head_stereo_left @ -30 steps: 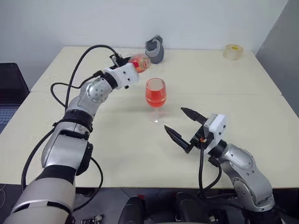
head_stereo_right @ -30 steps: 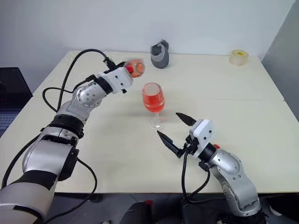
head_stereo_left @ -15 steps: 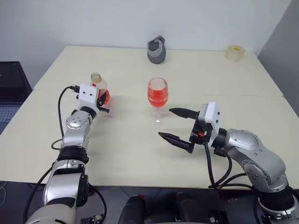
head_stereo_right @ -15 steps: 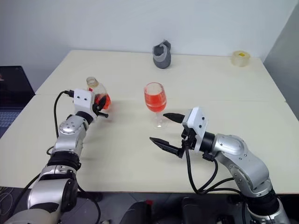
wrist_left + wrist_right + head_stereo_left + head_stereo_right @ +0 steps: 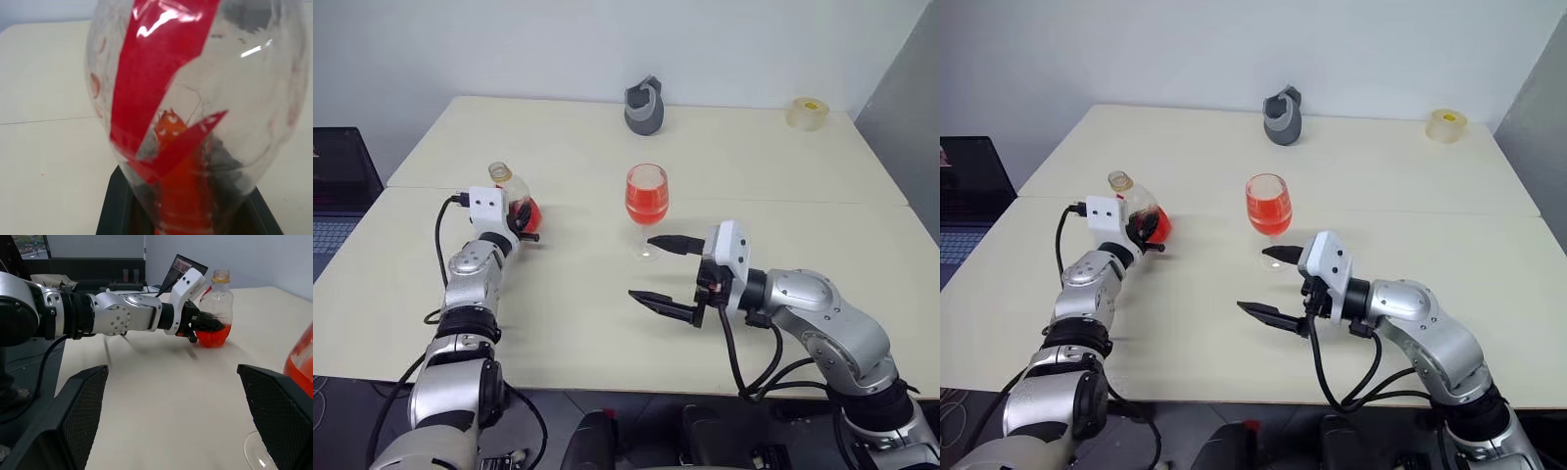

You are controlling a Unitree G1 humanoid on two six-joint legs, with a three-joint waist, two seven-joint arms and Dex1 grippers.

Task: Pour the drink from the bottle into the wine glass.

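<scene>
The left gripper [image 5: 522,221] was closed on the upright bottle [image 5: 512,200], well left of the wine glass [image 5: 646,201], while the right gripper [image 5: 664,270] stood open just beside the glass.

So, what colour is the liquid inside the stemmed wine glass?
Bright translucent red, filling the clear stemmed wine glass bowl; the left eye view shows it best.

- the two eye views look from the robot's head, forward and down over the table [image 5: 607,294]. they sit side by side, so both show the same table top, both arms and the wine glass [image 5: 646,196].
- the left wrist view is pressed right up to the bottle [image 5: 195,98].
- the right wrist view looks low across the table at that same bottle, farther off, with the left gripper [image 5: 203,323] on it.
</scene>
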